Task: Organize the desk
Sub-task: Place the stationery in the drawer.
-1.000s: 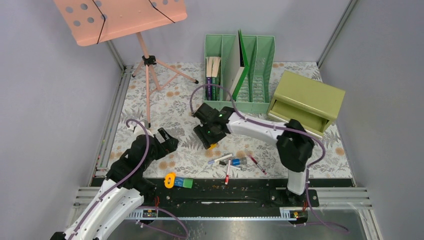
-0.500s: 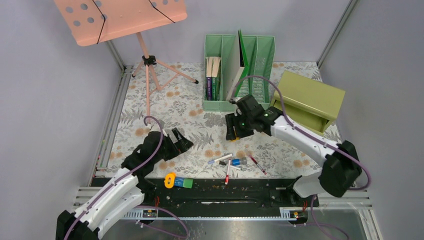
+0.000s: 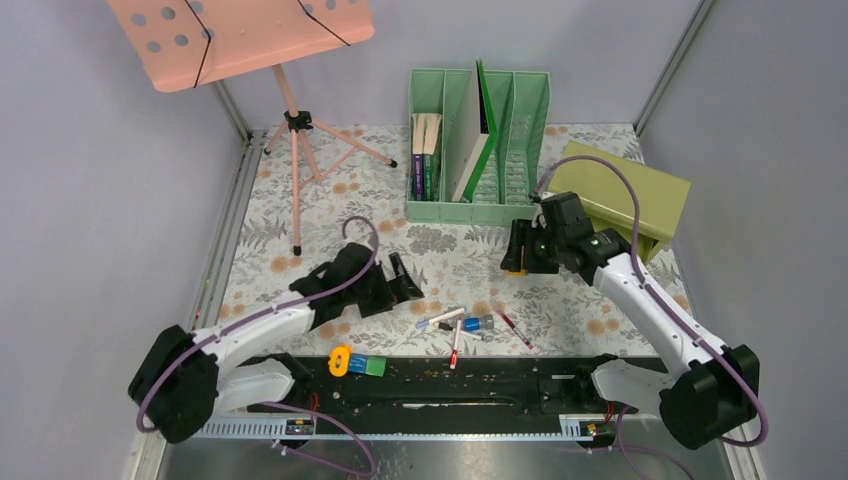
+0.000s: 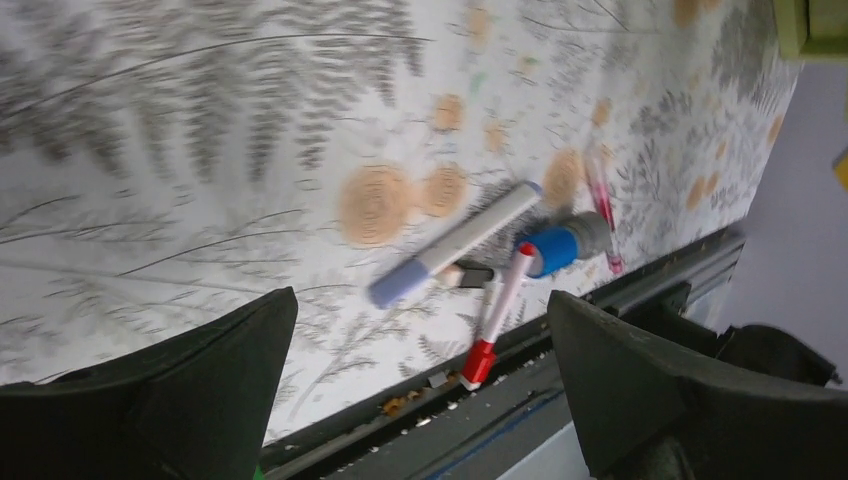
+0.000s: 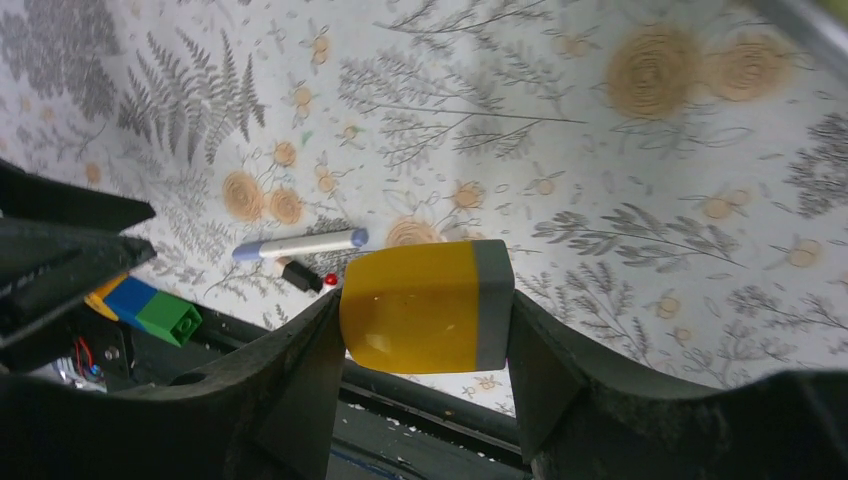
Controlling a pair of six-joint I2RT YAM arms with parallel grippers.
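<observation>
Stowing seems the step: my right claw (image 3: 518, 250) grips a yellow block (image 5: 410, 310) above the right side of the worktop (image 3: 330, 220), beside the drawer box (image 3: 612, 200), next needing a reach into it; my left claw (image 3: 408, 280) gapes toward the near-edge markers (image 3: 455, 322).

Soft, even light falls from above on the desk (image 3: 330, 215). The overhead picture is bright and sharp, with faint shadows and no glare.

The left wrist picture is blurred. The cloth's ferns are smeared into streaks and the pens (image 4: 470, 240) have soft outlines. The fingers (image 4: 170, 400) of the left gripper (image 4: 420, 298) are near-black shapes without detail.

The right wrist picture is crisper in the middle and blurs toward its top right corner. The yellow block (image 5: 410, 320) in the right gripper (image 5: 425, 300) carries a pale sheen, and the fingers (image 5: 280, 390) beside it are dark and soft-edged.
</observation>
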